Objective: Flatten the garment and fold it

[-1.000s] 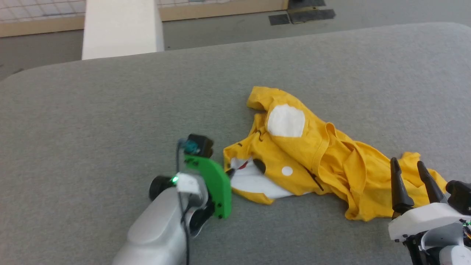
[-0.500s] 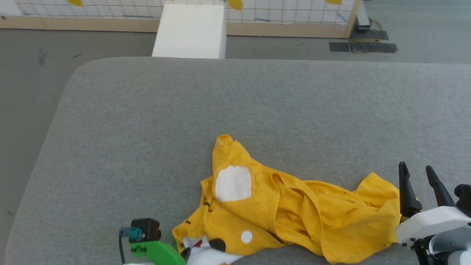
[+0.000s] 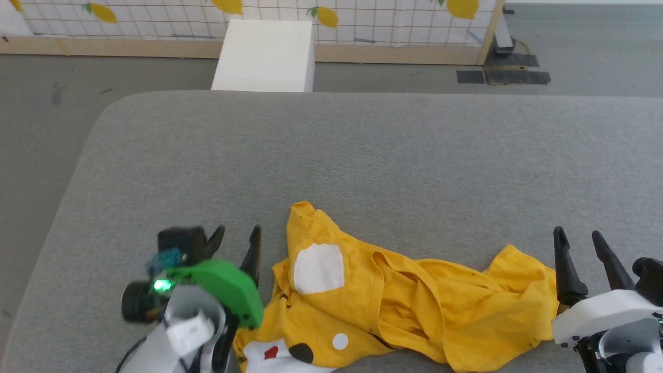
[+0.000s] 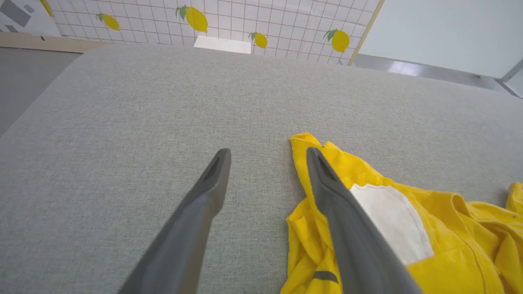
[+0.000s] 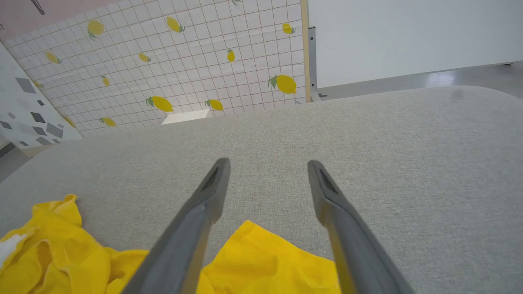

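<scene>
Garment — a crumpled bright yellow cotton T-shirt with white patches, black marks and a red spot (image 3: 440, 311) — lies bunched on the grey fabric-covered worktop (image 3: 362, 155), at about six o'clock in the head view. The left claw (image 3: 238, 229), at eight o'clock, has its dark fingers spread wide and empty, one finger just beside the shirt's edge. The right claw (image 3: 577, 231), at four o'clock, is likewise wide open — holding nothing, above the shirt's other end.

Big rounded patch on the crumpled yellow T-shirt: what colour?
Plain white patch, clearest in left wrist view.
</scene>
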Robot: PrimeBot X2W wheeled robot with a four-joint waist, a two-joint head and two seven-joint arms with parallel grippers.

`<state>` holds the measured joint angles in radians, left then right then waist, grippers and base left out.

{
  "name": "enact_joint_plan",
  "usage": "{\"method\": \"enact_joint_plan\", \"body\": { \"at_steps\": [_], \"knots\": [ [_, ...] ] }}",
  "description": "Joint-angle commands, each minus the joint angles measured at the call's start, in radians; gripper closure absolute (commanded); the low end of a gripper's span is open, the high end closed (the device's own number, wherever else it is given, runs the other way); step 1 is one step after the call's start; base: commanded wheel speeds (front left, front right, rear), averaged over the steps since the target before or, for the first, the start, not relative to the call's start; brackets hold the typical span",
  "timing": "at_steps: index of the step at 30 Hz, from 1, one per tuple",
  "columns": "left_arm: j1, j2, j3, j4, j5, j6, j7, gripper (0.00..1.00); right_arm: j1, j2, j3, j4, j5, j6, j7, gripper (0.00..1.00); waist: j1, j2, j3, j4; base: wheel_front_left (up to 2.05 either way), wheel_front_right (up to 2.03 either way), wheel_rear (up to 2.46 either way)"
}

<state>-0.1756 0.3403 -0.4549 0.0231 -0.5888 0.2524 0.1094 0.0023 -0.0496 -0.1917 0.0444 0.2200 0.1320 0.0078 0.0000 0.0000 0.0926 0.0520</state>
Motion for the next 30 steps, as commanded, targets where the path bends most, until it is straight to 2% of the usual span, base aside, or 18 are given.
{"method": "enact_joint_plan", "body": {
  "at_steps": [1, 6, 12, 18, 23, 24, 25, 27, 30],
  "knots": [
    [-0.057, -0.015, -0.010, 0.036, 0.010, -0.012, 0.007, 0.00, 0.001, -0.001, 0.004, -0.009, -0.004, -0.001, 0.002, 0.00, 0.0000, 0.0000, 0.026, -0.031, 0.00, 0.00, 0.00],
    [-0.273, -0.064, -0.043, 0.221, 0.024, -0.058, 0.068, 0.00, -0.023, -0.001, 0.019, -0.020, 0.001, -0.001, 0.001, 0.00, 0.0000, 0.0000, 0.080, -0.083, 0.00, 0.00, 0.00],
    [-0.457, -0.061, -0.111, 0.439, 0.061, -0.096, 0.248, 0.00, -0.051, -0.001, 0.034, -0.007, 0.010, -0.001, -0.007, 0.00, 0.0000, 0.0000, 0.136, -0.148, 0.00, 0.00, 0.00],
    [-0.515, -0.037, -0.162, 0.542, 0.047, -0.155, 0.443, 0.00, -0.064, -0.001, 0.029, 0.014, 0.021, -0.001, -0.027, 0.00, 0.0000, 0.0000, 0.165, -0.183, 0.00, 0.00, 0.00],
    [-0.512, -0.001, -0.194, 0.576, 0.049, -0.166, 0.561, 0.00, -0.076, -0.001, 0.030, 0.027, 0.027, -0.001, -0.038, 0.00, 0.0000, 0.0000, 0.170, -0.194, 0.00, 0.00, 0.00],
    [-0.507, 0.005, -0.194, 0.575, 0.043, -0.166, 0.576, 0.39, -0.078, -0.001, 0.030, 0.030, 0.028, -0.001, -0.040, 0.00, 0.0000, 0.0000, 0.170, -0.195, 0.00, 0.00, 0.00],
    [-0.499, 0.011, -0.193, 0.570, 0.036, -0.168, 0.587, 1.00, -0.080, -0.001, 0.031, 0.032, 0.029, -0.001, -0.041, 0.00, 0.0000, 0.0000, 0.169, -0.195, 0.00, 0.00, 0.00],
    [-0.483, 0.023, -0.179, 0.550, 0.023, -0.163, 0.578, 1.00, -0.080, -0.001, 0.031, 0.034, 0.029, -0.001, -0.041, 0.00, 0.0000, 0.0000, 0.164, -0.192, 0.00, 0.00, 0.00],
    [-0.452, 0.051, -0.142, 0.504, 0.021, -0.131, 0.496, 1.00, -0.078, -0.001, 0.028, 0.035, 0.027, -0.001, -0.040, 0.00, 0.0000, 0.0000, 0.152, -0.186, 0.00, 0.00, 0.00]
  ]
}}
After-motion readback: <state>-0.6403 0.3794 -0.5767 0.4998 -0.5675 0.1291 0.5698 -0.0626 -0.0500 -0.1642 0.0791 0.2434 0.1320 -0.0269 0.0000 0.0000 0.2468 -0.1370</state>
